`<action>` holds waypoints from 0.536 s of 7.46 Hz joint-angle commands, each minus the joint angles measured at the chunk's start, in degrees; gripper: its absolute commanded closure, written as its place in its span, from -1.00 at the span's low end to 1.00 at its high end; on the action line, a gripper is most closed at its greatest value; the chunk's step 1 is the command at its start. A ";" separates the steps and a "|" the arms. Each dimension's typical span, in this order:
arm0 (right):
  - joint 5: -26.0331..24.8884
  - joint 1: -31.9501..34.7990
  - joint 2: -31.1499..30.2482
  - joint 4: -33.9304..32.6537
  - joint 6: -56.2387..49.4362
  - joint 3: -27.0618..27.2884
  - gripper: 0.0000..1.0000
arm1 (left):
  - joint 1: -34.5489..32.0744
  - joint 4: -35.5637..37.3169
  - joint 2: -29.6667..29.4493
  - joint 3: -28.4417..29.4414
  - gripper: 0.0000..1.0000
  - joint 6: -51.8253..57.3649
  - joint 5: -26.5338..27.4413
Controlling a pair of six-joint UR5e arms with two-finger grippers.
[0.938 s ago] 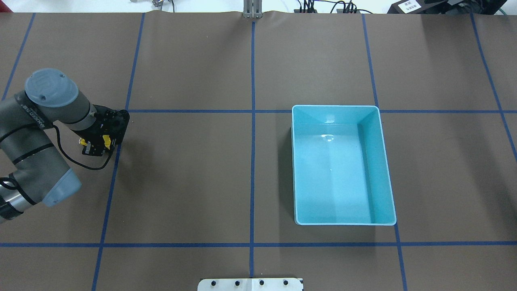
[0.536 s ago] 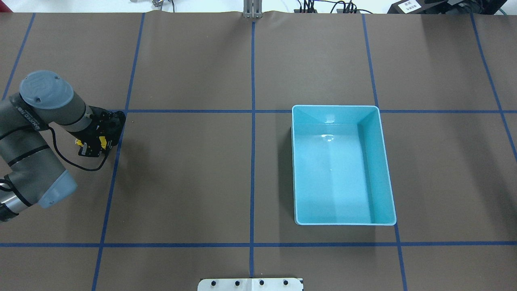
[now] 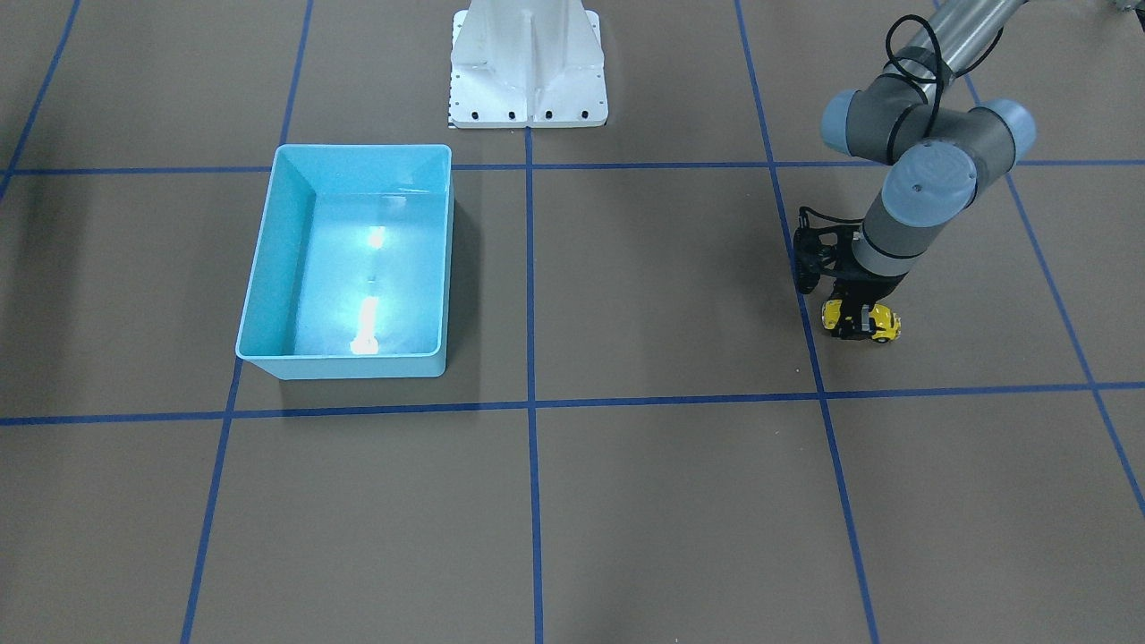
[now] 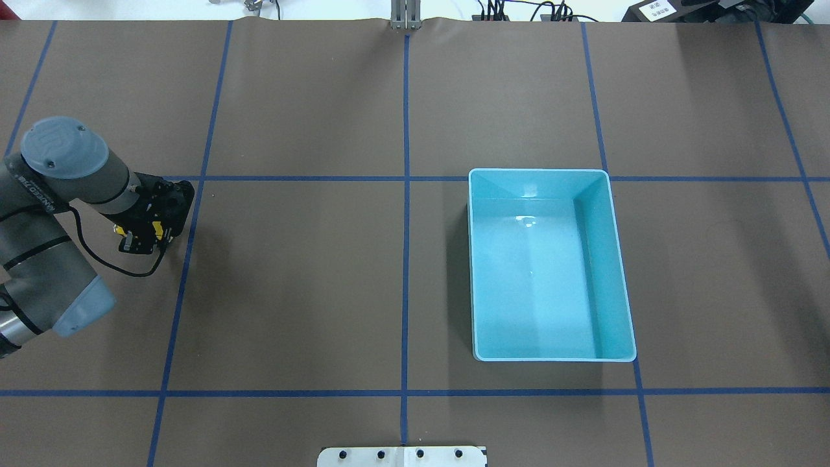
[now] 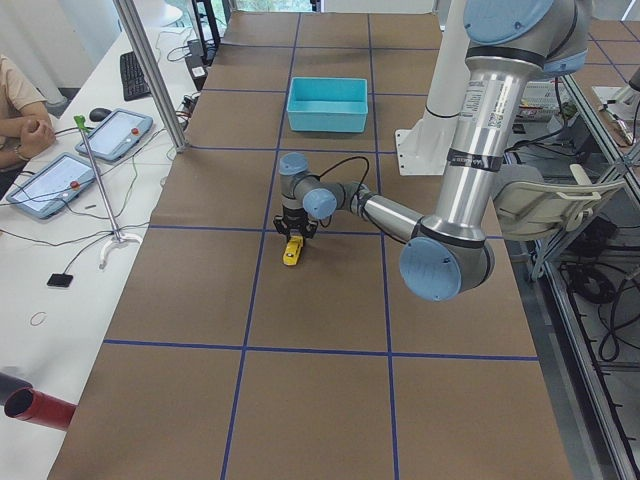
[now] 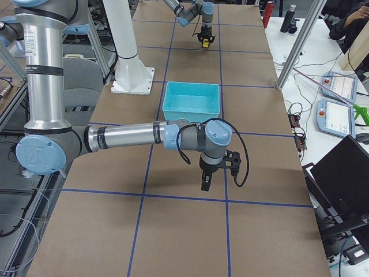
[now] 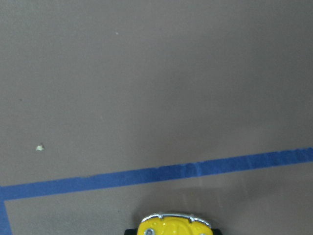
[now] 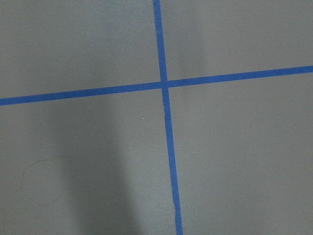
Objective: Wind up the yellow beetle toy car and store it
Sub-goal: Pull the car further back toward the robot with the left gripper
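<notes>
The yellow beetle toy car (image 3: 863, 322) sits low on the brown table, on the robot's left side, just beside a blue tape line. My left gripper (image 3: 857, 324) points down and is shut on it, with fingers on both its sides. The car also shows in the overhead view (image 4: 155, 228), in the exterior left view (image 5: 292, 250) and at the bottom edge of the left wrist view (image 7: 173, 226). The light blue bin (image 4: 538, 171) stands empty right of centre, far from the car. My right gripper (image 6: 204, 186) shows only in the exterior right view, and it is open.
Blue tape lines (image 4: 406, 178) divide the brown table into squares. The white robot base plate (image 3: 528, 72) lies at the table's robot side. The right wrist view shows only bare table and a tape crossing (image 8: 164, 84). Operators' tablets (image 5: 110, 135) lie on a side desk.
My left gripper has moved with the yellow car toward the overhead view's left, away from the bin. The bin has not moved.
</notes>
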 commanded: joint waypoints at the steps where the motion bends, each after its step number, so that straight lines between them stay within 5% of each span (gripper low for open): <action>1: 0.02 0.00 0.05 0.01 0.00 0.03 -1.00 | 0.00 -0.90 0.67 0.07 1.00 0.04 -0.24; 4: 0.02 0.00 -0.04 0.01 0.00 0.03 -1.00 | -0.79 -1.26 0.67 0.68 1.00 1.00 -1.29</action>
